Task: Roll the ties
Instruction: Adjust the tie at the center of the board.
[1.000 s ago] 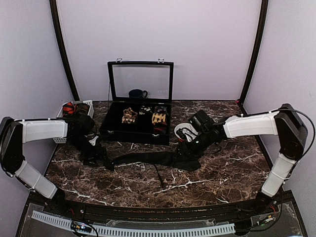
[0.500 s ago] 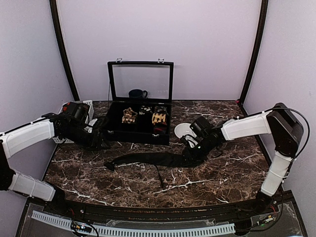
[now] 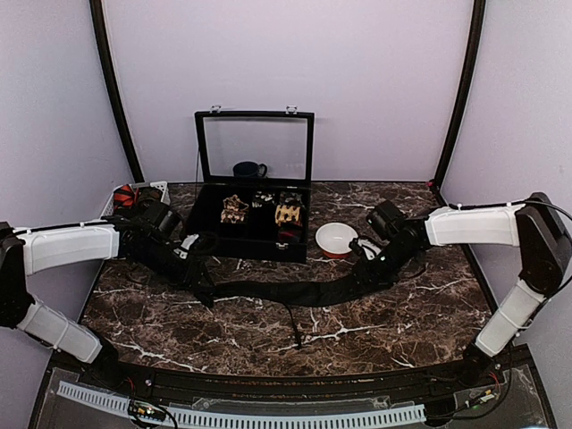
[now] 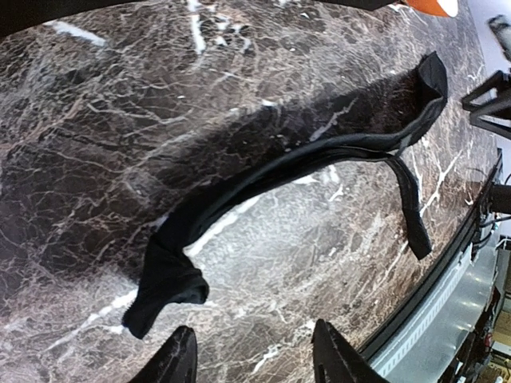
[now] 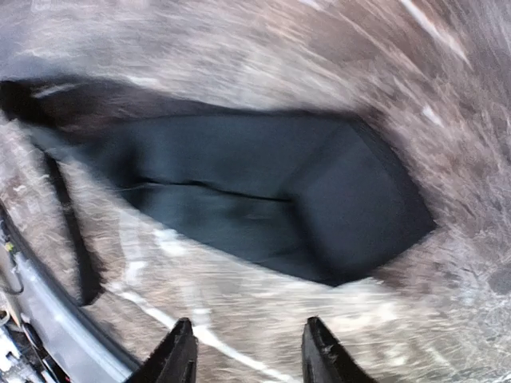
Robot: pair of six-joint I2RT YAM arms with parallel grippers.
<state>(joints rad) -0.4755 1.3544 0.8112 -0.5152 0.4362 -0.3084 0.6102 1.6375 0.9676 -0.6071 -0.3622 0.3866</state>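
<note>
You can see the long plain black cloth tie (image 3: 295, 290) lying flat and unrolled across the brown marble table (image 3: 402, 331). Its wide pointed end is on the right and its folded middle is bunched up on the left. A small rolled tan patterned tie (image 3: 234, 210) and a rolled black-and-white tie (image 3: 264, 200) sit inside the open black case (image 3: 241, 250).

We find the overhead view evenly and softly lit and sharp throughout: the pale walls (image 3: 357, 71) are bright, and the dark marble desk (image 3: 402, 322) looks dim against them, with only faint shadows. In the left wrist view the black tie (image 4: 263, 177) is crisp, a broad soft shadow lies beside it, and the desk's near edge bends. Our right wrist view is smeared by motion blur.
</note>
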